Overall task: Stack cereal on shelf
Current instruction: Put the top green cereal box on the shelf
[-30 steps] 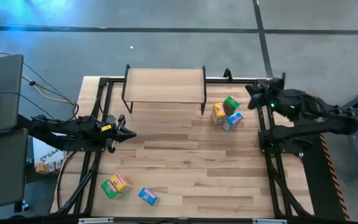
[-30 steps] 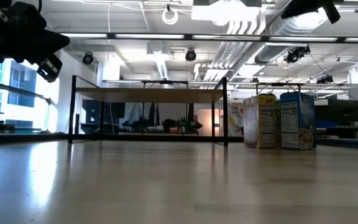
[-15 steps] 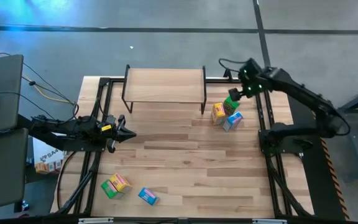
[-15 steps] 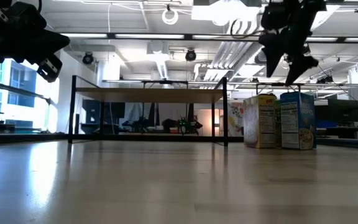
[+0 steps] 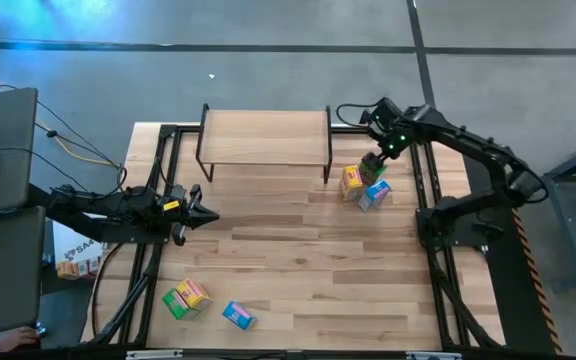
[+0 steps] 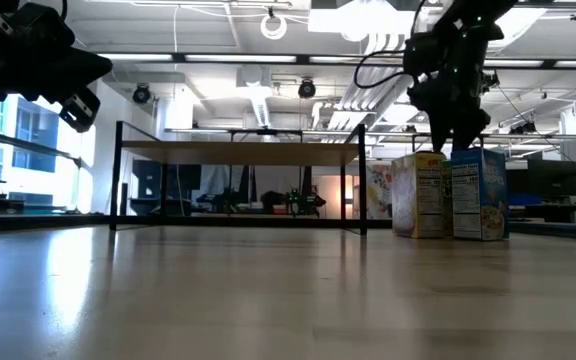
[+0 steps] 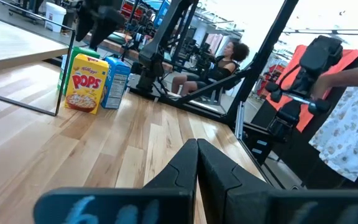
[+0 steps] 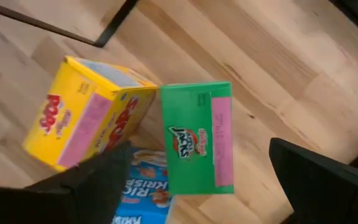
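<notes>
Landmark: I take the shelf, standing at the far edge of the bench, and place everything from it.
Right claw: I see the right claw just off the shelf's right end, directly above the green box. Its fingers stand apart, one on each side of that box and not touching it.
Boxes by the shelf: three stand upright in a tight cluster just past the shelf's right leg, the green box, a yellow box and a blue box, their sides touching.
Boxes away from the shelf: I see a second green box, a second yellow box and a second blue box at the bench's near left corner, well apart from the shelf.
Shelf top: bare wood.
Left claw: the left claw waits at the bench's left edge, nearer than the shelf's left end, fingers together.
</notes>
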Controlling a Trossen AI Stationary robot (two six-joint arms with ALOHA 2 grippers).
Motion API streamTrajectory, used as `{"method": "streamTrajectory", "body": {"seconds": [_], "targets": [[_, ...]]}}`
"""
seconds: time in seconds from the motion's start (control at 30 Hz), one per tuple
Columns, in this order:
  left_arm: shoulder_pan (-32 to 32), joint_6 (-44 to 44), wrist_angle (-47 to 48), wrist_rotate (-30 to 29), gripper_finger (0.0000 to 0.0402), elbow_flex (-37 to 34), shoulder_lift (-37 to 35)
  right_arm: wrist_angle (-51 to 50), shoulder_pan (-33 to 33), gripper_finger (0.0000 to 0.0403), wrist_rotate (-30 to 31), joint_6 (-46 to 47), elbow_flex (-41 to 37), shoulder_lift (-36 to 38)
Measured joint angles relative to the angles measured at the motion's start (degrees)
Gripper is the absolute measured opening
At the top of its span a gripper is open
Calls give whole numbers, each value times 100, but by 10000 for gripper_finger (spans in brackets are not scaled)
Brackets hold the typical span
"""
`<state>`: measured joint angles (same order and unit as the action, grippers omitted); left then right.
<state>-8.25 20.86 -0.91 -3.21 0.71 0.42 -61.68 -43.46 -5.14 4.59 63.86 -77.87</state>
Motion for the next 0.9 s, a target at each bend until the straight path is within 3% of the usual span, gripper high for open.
{"method": "streamTrajectory", "body": {"seconds": [0.13,0.4,0.9], "targets": [[-2,0,0,0,1,0,-2,13,39,364,364,-209,-129,-257],[-1,0,2,0,1,0,-1,365,-2,325,264,-315,-392,-597],[0,0,2,0,1,0,-2,386,-5,161,353,-583,-402,-675]]}}
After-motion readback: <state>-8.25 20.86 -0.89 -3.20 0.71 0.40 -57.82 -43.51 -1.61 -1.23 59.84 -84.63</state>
